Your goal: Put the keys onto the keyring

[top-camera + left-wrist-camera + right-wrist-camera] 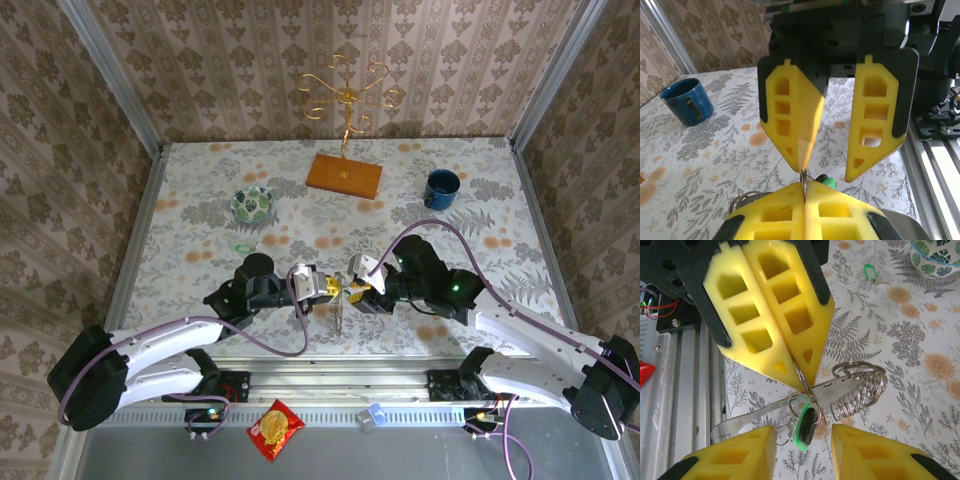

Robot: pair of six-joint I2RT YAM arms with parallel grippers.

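**Keyring held up between the two pincers, one green key at the ring**

The keyring [840,387] is held in the air above the middle of the near edge of the tabletop [200,215], not laid on it. It is judged that it is kept lifted so that its wire loop stays free and steady while a key is threaded from the other side. A green-headed key [807,426] hangs just under the loop. It seems to be hooked on a small ring there, but whether it is fully on cannot be told.

The left pincer [800,382] is closed. Its two yellow fingers are pressed together on the thin wire of the keyring, which is seen as a narrow line between the tips in the left wrist view.

The right pincer [804,432] is placed facing it, with the jaws apart. The green-headed key lies in the gap between them, and no contact with either finger is seen, so nothing is gripped.

A second green key [869,271] lies on the tabletop well apart, toward the left side, near the patterned bowl [935,255].
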